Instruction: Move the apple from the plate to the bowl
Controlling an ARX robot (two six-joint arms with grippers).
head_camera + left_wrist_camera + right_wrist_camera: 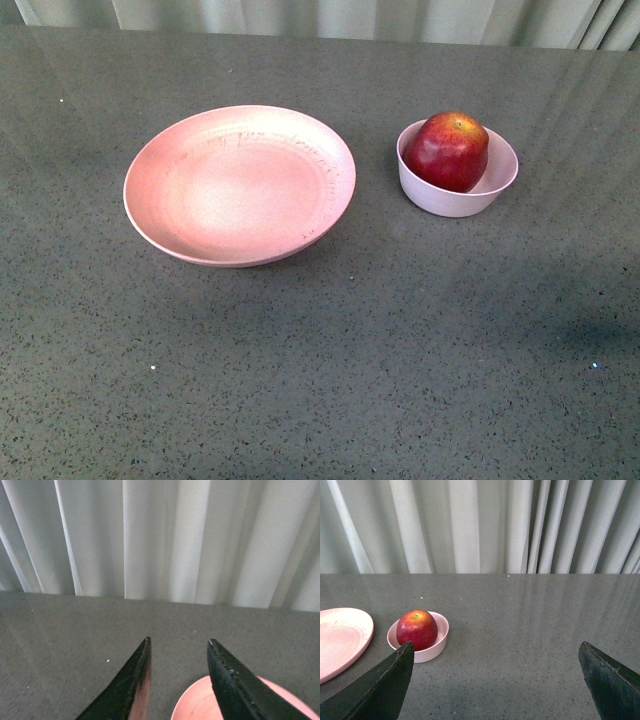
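Note:
The dark-red apple (pixel 447 150) sits inside the small pale bowl (pixel 458 195) on the right of the grey table. The wide pink plate (pixel 240 185) lies empty to its left. Neither arm shows in the front view. In the right wrist view the apple (pixel 417 629) rests in the bowl (pixel 435 647), with the plate's edge (pixel 342 640) beside it; my right gripper (pixel 496 647) is open, empty, and back from the bowl. My left gripper (pixel 179 640) is open and empty above the plate's rim (pixel 192 705).
A pale pleated curtain (pixel 330 18) hangs along the table's far edge; it also fills the top of the left wrist view (pixel 160 535) and the right wrist view (pixel 480 525). The speckled grey table (pixel 320 370) stretches toward me.

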